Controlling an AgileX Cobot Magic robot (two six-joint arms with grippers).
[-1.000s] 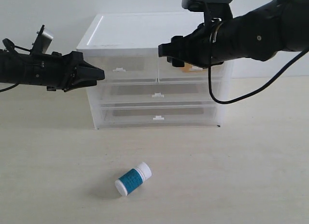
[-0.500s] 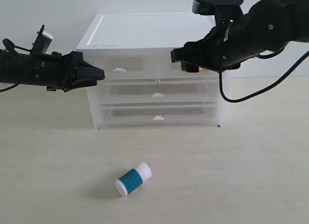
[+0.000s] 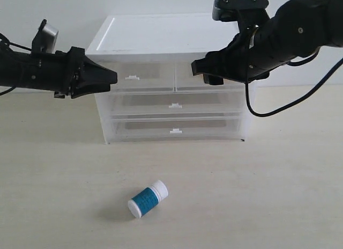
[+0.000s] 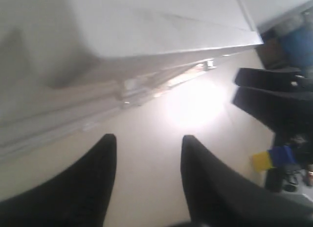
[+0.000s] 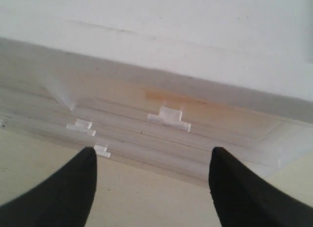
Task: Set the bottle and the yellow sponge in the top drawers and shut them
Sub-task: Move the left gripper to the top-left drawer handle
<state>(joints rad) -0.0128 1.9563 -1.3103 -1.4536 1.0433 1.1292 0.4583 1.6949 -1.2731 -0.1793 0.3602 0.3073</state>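
The bottle (image 3: 148,199), teal label unreadable, lies toward the table's (image 3: 278,195) front edge. The yellow sponge (image 5: 164,96) shows as an orange blur inside the right of the shut top drawers (image 3: 183,80). The left gripper (image 3: 113,78) and right gripper (image 3: 199,71) hover spread and empty.

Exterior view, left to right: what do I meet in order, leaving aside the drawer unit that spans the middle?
left gripper → bottle → right gripper
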